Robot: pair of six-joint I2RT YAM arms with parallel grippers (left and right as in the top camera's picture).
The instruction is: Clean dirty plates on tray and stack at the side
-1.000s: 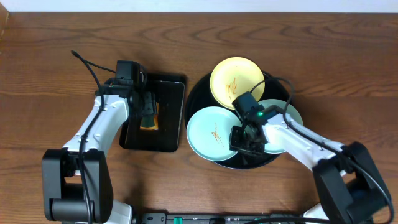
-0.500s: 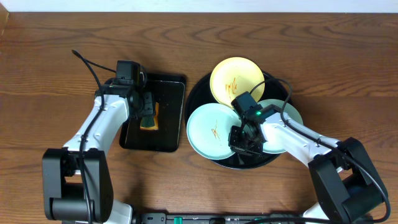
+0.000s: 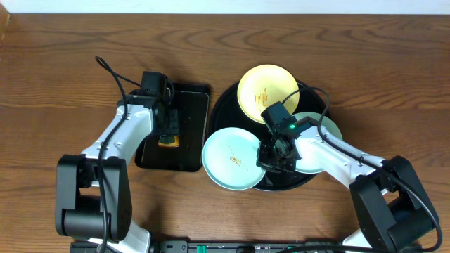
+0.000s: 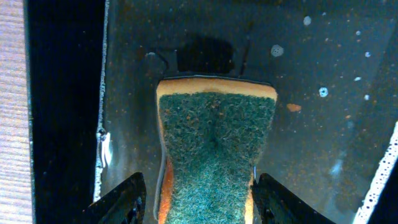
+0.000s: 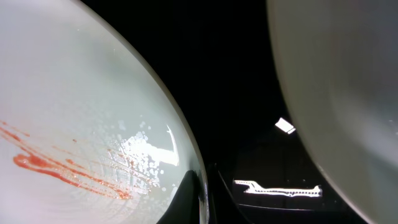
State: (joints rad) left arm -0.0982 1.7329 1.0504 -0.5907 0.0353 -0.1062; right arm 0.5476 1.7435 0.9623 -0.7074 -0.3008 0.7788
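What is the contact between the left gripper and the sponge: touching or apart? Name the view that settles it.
Apart. The left wrist view shows the sponge unpinched between the left gripper's open fingers.

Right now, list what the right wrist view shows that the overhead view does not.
Only right wrist: fine droplets beside the orange smear on the pale blue-white round plastic plate, and the right gripper pinching its rim. Only overhead: the pale yellow round plate, the green-topped sponge between the left gripper fingers, the rectangular black tray. Both: that smeared plate, a second pale plate, the glossy black round tray.
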